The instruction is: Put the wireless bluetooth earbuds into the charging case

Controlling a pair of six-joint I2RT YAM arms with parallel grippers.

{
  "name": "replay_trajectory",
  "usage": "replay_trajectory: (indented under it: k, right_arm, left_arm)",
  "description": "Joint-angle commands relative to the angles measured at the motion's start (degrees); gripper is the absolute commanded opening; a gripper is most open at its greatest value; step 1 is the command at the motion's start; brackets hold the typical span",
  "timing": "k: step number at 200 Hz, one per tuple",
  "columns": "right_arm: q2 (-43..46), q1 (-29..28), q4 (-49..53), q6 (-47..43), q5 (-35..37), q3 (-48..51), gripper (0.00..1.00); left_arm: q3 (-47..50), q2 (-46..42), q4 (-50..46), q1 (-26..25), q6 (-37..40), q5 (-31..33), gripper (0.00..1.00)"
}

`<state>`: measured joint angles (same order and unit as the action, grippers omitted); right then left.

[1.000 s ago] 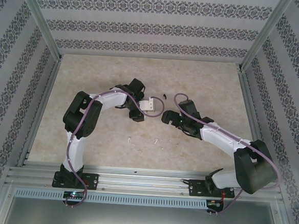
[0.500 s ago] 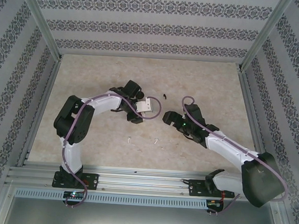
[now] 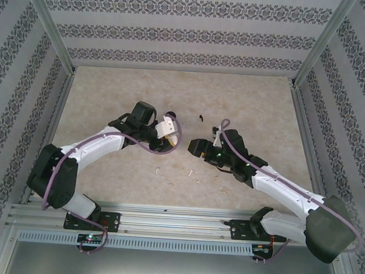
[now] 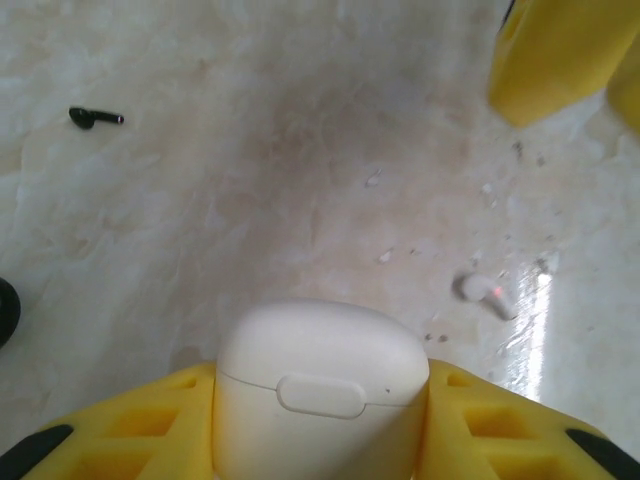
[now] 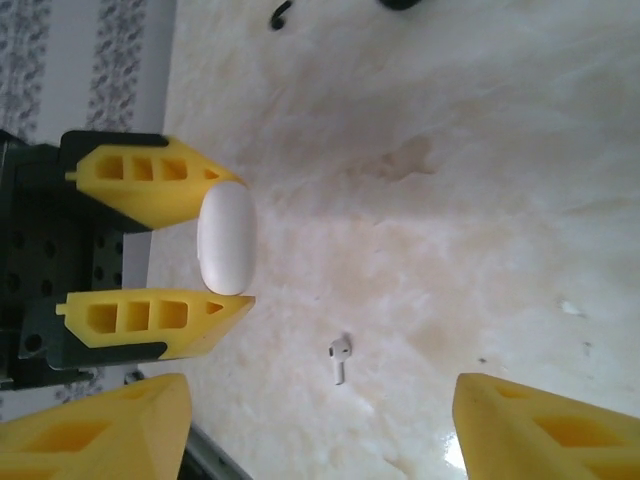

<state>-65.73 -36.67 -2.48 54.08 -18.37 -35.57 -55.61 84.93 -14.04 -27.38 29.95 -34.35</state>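
Note:
The white charging case [image 4: 320, 385] sits lid-closed between the yellow fingers of my left gripper [image 4: 320, 400], which is shut on it and holds it well above the table. From above, the case [image 3: 166, 126] and the left gripper [image 3: 168, 133] are left of centre. My right gripper [image 3: 195, 148] faces it from the right, open and empty [image 5: 320, 440]. One white earbud [image 5: 340, 358] lies on the table between the right fingers' line of sight and the case [image 5: 227, 240]. Two earbuds [image 3: 158, 170] [image 3: 190, 173] lie near the front; one earbud [image 4: 487, 292] shows right of the case.
A small black piece [image 3: 201, 118] lies on the beige table behind the grippers, also at the upper left of the left wrist view [image 4: 95, 118]. Patterned walls and metal rails [image 3: 164, 218] enclose the table. The right gripper's yellow finger [image 4: 560, 60] intrudes at that view's top right.
The left arm has risen, lifting the case higher. The right gripper has moved left toward the case and its jaws have narrowed somewhat.

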Motion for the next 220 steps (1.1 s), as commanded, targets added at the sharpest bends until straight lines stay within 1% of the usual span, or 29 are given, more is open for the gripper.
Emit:
replay_trajectory:
  k: [1,12,34,61,142,163,172,192,220]
  right_arm:
    - [-1.8,-1.6,-2.3,-0.5,-3.3,-3.0,0.63]
    - [-2.7,-2.4,-2.6,-0.7,-3.7,-4.1,0.63]
    - [-4.6,-3.7,-1.8,-1.5,-3.7,-6.8,0.66]
    - [-7.1,-4.1,-1.4,-1.9,-4.4,-9.4,0.66]
    - [-14.6,-6.5,-0.5,-2.0,-7.5,-15.6,0.58]
    - [-14.7,-6.8,-1.6,-1.5,-6.9,-15.2,0.51]
    - [-14.6,-6.8,-2.0,-1.3,-7.1,-15.0,0.44]
    - [-14.7,-6.8,-1.5,-1.9,-7.5,-15.4,0.33]
    - [-14.8,-6.8,0.2,-3.3,-7.5,-16.2,0.23]
  left_arm:
    - [2.0,-3.4,3.9,-0.6,-5.3,-4.4,0.41]
    - [2.8,-4.8,3.8,-0.6,-5.9,-5.0,0.41]
    - [4.5,-6.9,3.9,-0.6,-7.0,-6.0,0.41]
    - [6.4,-8.9,4.4,-0.6,-8.2,-6.8,0.41]
    - [8.2,-12.2,7.0,-0.6,-10.1,-7.3,0.42]
    - [8.5,-12.4,8.3,-0.6,-11.2,-7.7,0.43]
    - [8.7,-12.5,8.6,-0.6,-11.4,-7.7,0.43]
    - [8.9,-12.5,8.7,-0.6,-11.4,-7.7,0.43]
    - [8.9,-12.8,8.6,-0.6,-11.6,-7.7,0.44]
